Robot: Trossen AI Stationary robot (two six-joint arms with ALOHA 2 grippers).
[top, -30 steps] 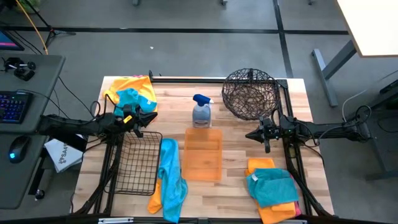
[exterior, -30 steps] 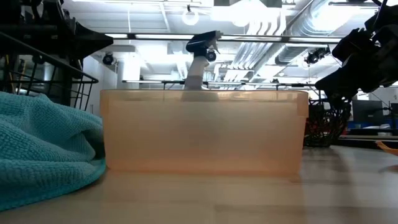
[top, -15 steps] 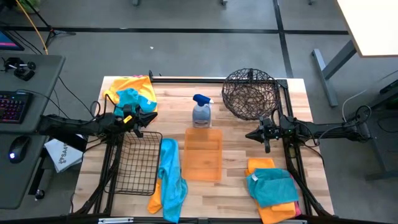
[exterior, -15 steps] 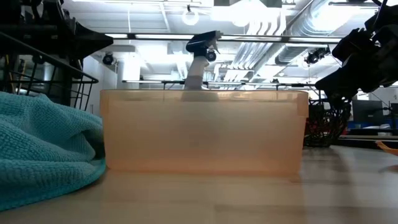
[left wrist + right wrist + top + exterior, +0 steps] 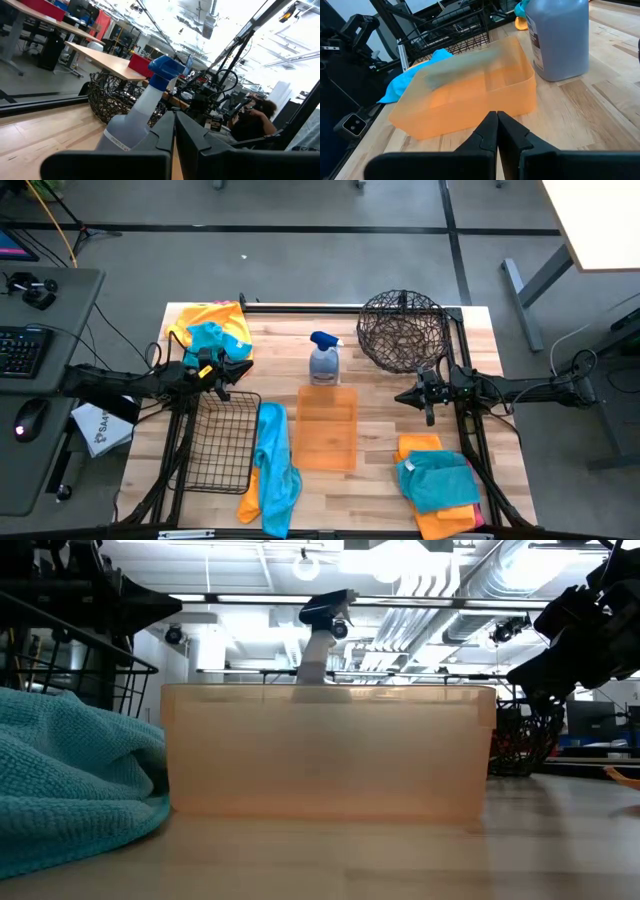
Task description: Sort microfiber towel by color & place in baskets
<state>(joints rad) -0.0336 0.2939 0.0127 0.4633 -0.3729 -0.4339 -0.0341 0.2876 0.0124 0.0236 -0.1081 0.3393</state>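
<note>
Plainly, both pairs of fingers are pressed together with nothing between them: the left gripper (image 5: 173, 131) shows its two dark fingers (image 5: 197, 142) meeting at a thin seam, and the right gripper (image 5: 497, 126) shows the same, its fingers (image 5: 482, 137) touching along their length. Taking the orange bin (image 5: 327, 427) at the middle of the table (image 5: 380, 480) as the landmark, the left gripper (image 5: 243, 368) hovers to the bin's left and a little behind it, pointing toward the spray bottle (image 5: 323, 360), which stands just behind the bin. The right gripper (image 5: 403, 396) hangs to the bin's right, level with its far end, pointing back at it. Just left of the bin lies a long blue towel (image 5: 274, 468), its edge draped against the black wire-grid basket (image 5: 219, 443), with an orange towel (image 5: 250, 502) peeking out beneath its near end. Farther left and behind the bin, past the left gripper, sits a heap of yellow-orange towel (image 5: 211, 318) with a teal towel (image 5: 214, 338) on top. Behind and to the right of the bin stands the round wire basket (image 5: 403, 330), close beside the right arm. Right of the bin and nearer the front edge is a stack of orange towels (image 5: 443, 519) topped by a teal one (image 5: 438, 480). From table height the bin (image 5: 328, 751) fills the centre, with a teal towel (image 5: 70, 785) to one side.
</note>
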